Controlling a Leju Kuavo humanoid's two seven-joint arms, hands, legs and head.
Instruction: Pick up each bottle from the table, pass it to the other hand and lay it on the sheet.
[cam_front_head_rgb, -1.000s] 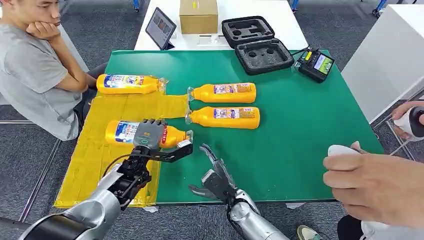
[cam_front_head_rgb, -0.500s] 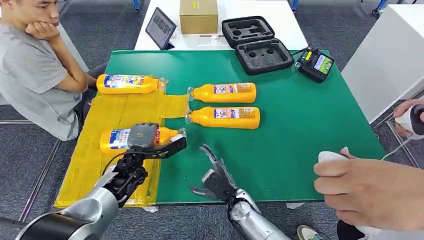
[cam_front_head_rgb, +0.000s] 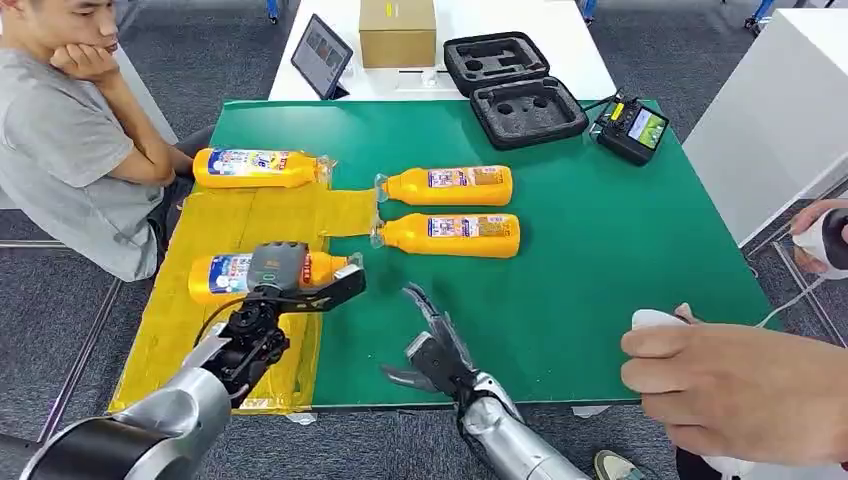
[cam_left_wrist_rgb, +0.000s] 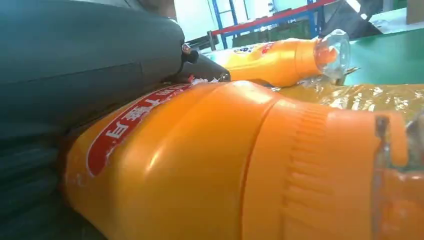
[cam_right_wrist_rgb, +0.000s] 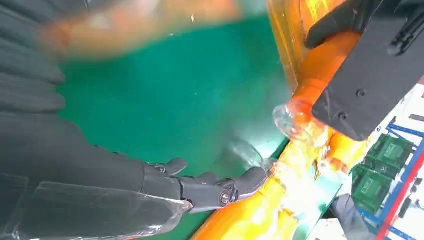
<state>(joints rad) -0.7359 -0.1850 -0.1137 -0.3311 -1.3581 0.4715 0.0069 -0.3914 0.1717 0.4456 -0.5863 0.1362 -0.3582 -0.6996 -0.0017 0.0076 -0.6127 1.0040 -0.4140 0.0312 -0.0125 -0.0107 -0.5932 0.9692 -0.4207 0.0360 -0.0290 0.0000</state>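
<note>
My left hand (cam_front_head_rgb: 283, 275) grips an orange bottle (cam_front_head_rgb: 226, 277) lying crosswise over the yellow sheet (cam_front_head_rgb: 200, 330), its clear cap toward the green mat. The left wrist view has this bottle (cam_left_wrist_rgb: 225, 165) close up against the hand (cam_left_wrist_rgb: 75, 85). A second orange bottle (cam_front_head_rgb: 258, 168) lies at the sheet's far edge. Two more orange bottles (cam_front_head_rgb: 446, 185) (cam_front_head_rgb: 450, 235) lie side by side on the green mat (cam_front_head_rgb: 600, 260). My right hand (cam_front_head_rgb: 432, 352) hovers open near the mat's front edge, fingers spread, holding nothing. In the right wrist view the right hand (cam_right_wrist_rgb: 150, 190) has its fingers apart.
A seated person (cam_front_head_rgb: 70, 140) is at the table's left. Another person's hand (cam_front_head_rgb: 740, 380) with a white controller is at the front right. A black foam case (cam_front_head_rgb: 515, 90), a tablet (cam_front_head_rgb: 322, 58), a cardboard box (cam_front_head_rgb: 397, 32) and a remote (cam_front_head_rgb: 630, 128) sit at the back.
My left hand has carried the bottle leftward, further over the yellow sheet and lower. The right hand stays in place, open. The person's hand at the right has shifted slightly.
</note>
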